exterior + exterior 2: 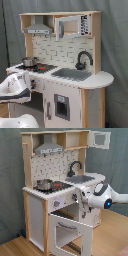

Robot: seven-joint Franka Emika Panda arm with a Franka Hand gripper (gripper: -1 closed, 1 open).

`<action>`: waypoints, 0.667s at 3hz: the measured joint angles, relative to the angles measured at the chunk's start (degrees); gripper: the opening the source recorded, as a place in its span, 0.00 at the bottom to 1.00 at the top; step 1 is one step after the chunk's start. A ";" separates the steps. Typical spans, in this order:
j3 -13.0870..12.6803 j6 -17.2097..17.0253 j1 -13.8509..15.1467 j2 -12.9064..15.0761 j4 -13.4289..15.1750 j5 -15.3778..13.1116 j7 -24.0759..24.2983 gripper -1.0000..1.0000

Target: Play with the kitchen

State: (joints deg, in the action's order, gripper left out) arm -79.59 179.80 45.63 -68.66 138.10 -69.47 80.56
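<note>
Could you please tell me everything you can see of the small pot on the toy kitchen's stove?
The pot is small, shiny and silver, metal by its look, and stands upright on the stove of the kitchen, below the range hood. In both exterior views nothing but the stove touches it; the arm is apart from it. What it holds cannot be seen.

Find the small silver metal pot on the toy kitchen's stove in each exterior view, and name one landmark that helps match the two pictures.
First exterior view: the small silver metal pot sits on the stove at the picture's left, at mid height.
Second exterior view: the pot sits on the stove left of centre, just above mid height.
Shared landmark: the curved black faucet beside the grey sink, to the pot's right in both exterior views.
</note>
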 joint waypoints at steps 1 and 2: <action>-0.07 -0.02 0.02 -0.75 0.00 0.00 6.92 0.00; -0.17 -0.03 0.04 -1.69 0.00 0.00 12.73 0.00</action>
State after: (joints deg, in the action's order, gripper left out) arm -79.76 179.77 45.67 -70.35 138.10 -69.47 93.28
